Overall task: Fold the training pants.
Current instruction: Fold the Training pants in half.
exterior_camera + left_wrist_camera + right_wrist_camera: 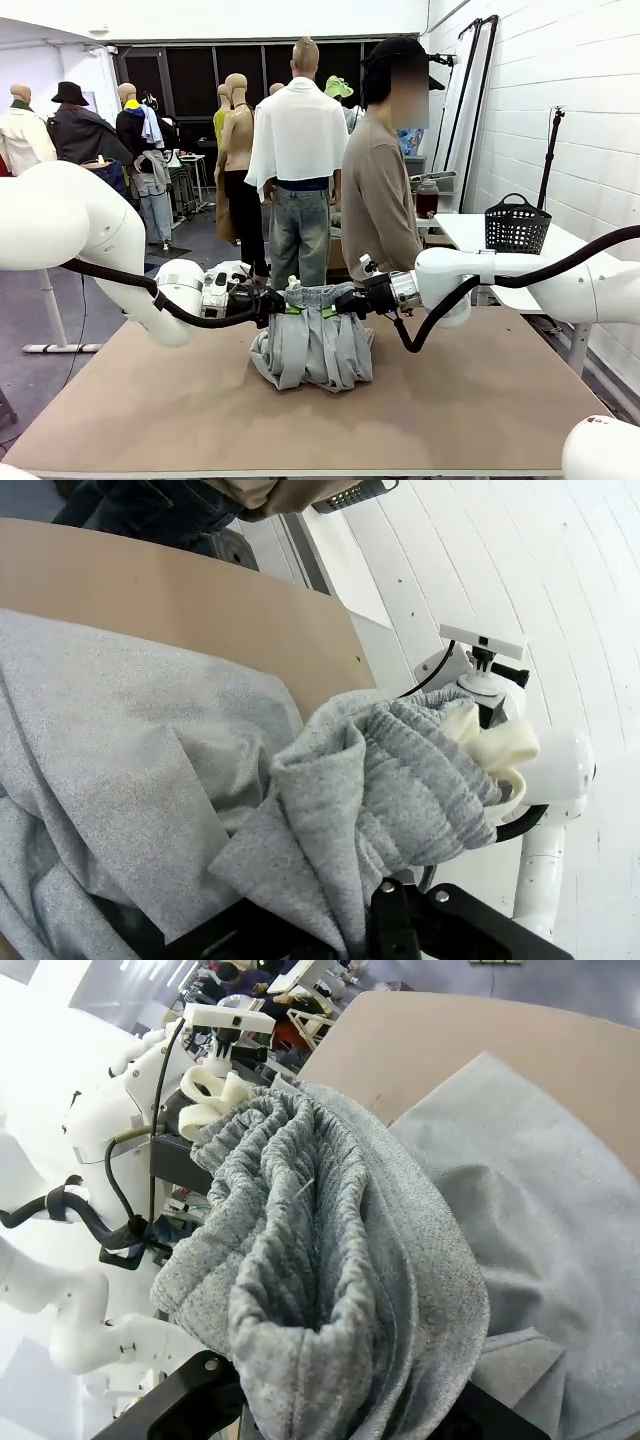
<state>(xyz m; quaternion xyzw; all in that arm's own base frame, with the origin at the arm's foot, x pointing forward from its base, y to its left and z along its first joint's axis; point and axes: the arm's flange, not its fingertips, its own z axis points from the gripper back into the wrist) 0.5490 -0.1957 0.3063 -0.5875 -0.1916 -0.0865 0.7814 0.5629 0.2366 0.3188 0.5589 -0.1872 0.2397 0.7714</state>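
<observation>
Grey jersey training pants (312, 343) hang between the two grippers above the middle of the table, their gathered waistband stretched level and the legs drooping in a bunched heap onto the board below. The left gripper (268, 303) is clenched on one end of the waistband, the right gripper (350, 301) on the other end; both arms reach in low and level from the sides. In the left wrist view the ribbed waistband and the pale drawstring (497, 750) bunch just above that gripper's fingers, with the rest of the cloth spread on the board. The table (480, 400) is a plain brown board, bare around the heap. Just behind the pants, at the far edge, stands a person (377, 200) in a brown top. To the right a black mesh basket (517, 226) sits on a white side table (470, 232) against a white panelled wall (590, 90); the floor farther back is grey.
</observation>
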